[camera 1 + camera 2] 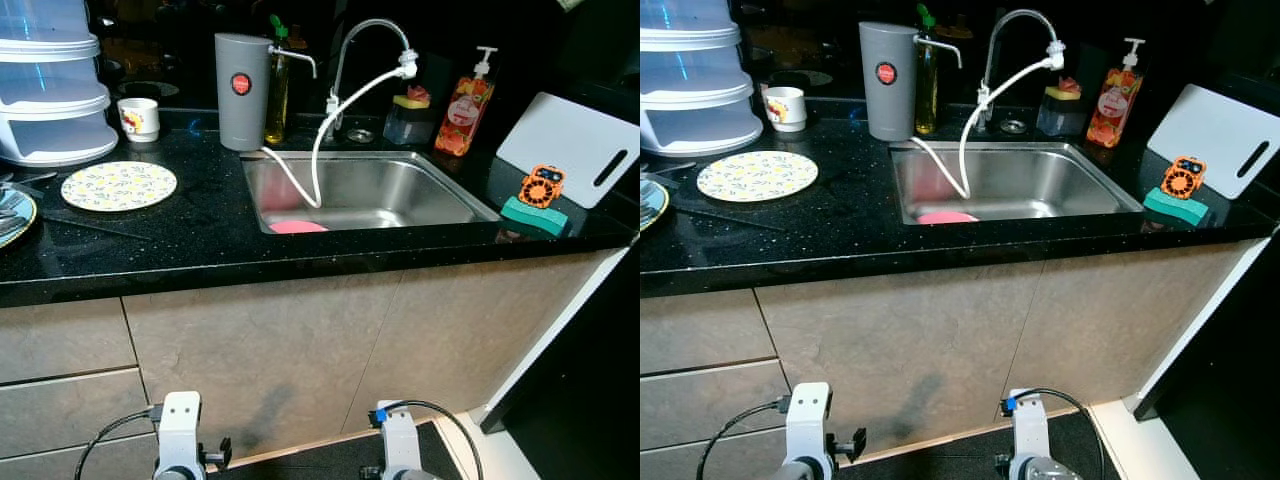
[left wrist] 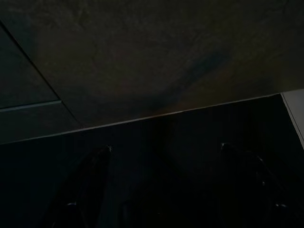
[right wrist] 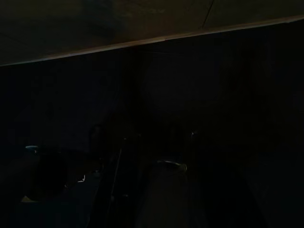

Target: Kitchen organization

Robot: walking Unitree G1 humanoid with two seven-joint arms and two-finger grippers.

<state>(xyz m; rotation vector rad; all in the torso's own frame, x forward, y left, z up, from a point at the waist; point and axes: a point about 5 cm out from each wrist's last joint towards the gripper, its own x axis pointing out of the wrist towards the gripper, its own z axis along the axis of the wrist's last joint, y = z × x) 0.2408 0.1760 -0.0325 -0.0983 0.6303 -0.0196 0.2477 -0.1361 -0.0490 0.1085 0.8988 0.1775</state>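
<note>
Both arms hang low before the cabinet front; left gripper (image 2: 164, 190) spread wide and empty, right gripper's opening cannot be told in the dark. Pink item (image 1: 297, 227) lies in sink (image 1: 440, 190), patterned plate (image 1: 118, 185) on counter (image 1: 200, 235). Advisable: raise one arm clear of the counter edge, then reach.

- countertop (image 1: 200, 235): black with tiny sparkly flecks
- sink (image 1: 440, 190): plain steel, pink thing (image 1: 298, 227) down in it
- plate (image 1: 118, 185): pale yellow, busy little floral print
- mug (image 1: 139, 118): white with red-and-yellow picture
- filter jug (image 1: 243, 90): grey, red round badge
- soap bottle (image 1: 465, 112): orange-red, white pump
- cutting board (image 1: 575, 145): white
- sponge (image 1: 534, 215): teal
- cabinet fronts (image 1: 300, 340): beige, stone-look
</note>
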